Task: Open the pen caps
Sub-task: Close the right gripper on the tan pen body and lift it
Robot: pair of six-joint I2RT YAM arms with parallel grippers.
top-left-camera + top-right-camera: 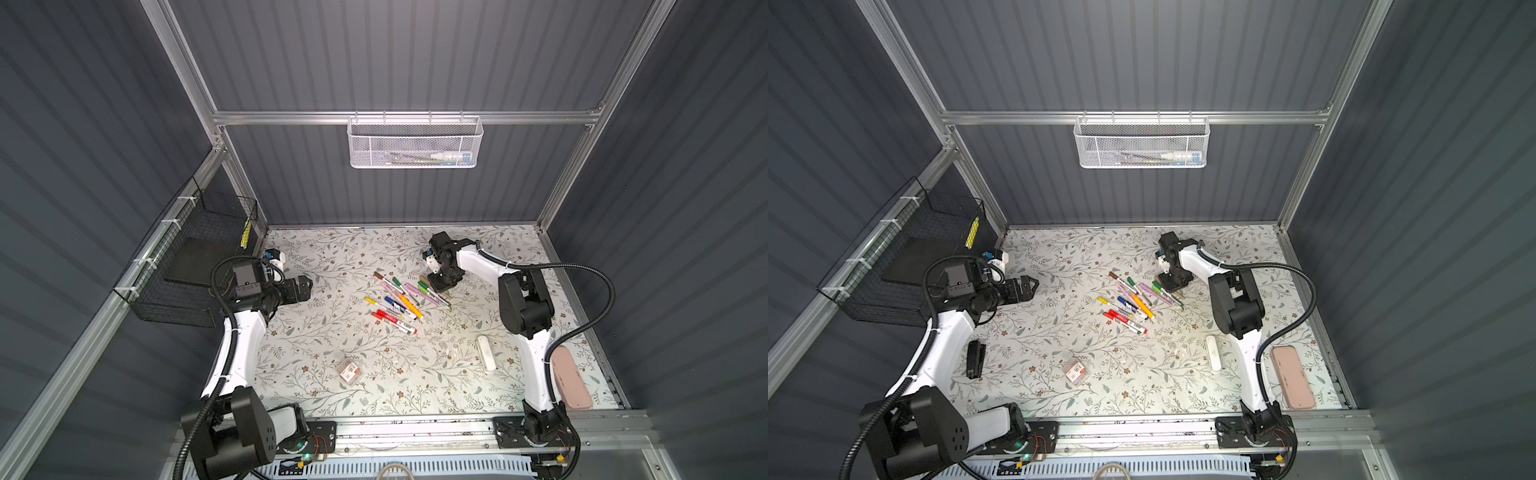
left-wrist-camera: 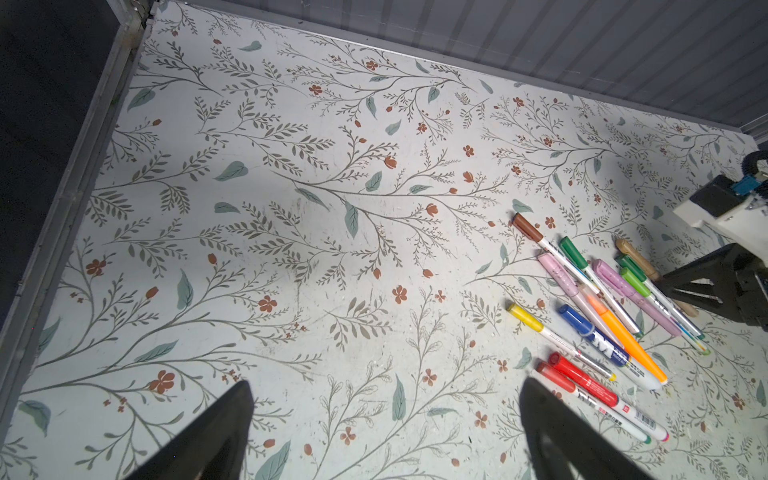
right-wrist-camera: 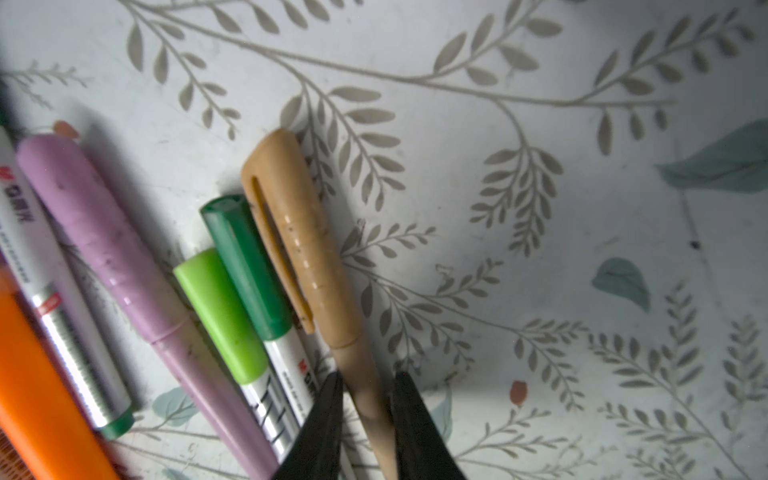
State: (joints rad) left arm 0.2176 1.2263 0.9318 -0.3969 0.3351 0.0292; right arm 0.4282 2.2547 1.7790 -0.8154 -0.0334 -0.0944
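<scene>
Several capped pens lie in a loose pile at mid table in both top views. Their caps are all on: brown, dark green, light green, pink, yellow, blue, red and tan. My right gripper is down at the pile's right edge, its jaws close against both sides of the tan pen's body, below the cap. The pen still rests on the table. My left gripper hovers wide open and empty, left of the pile.
A white oblong case and a pink case lie at the right by the right arm. A small clear packet sits front centre. A black wire basket hangs on the left wall, a white mesh basket on the back wall.
</scene>
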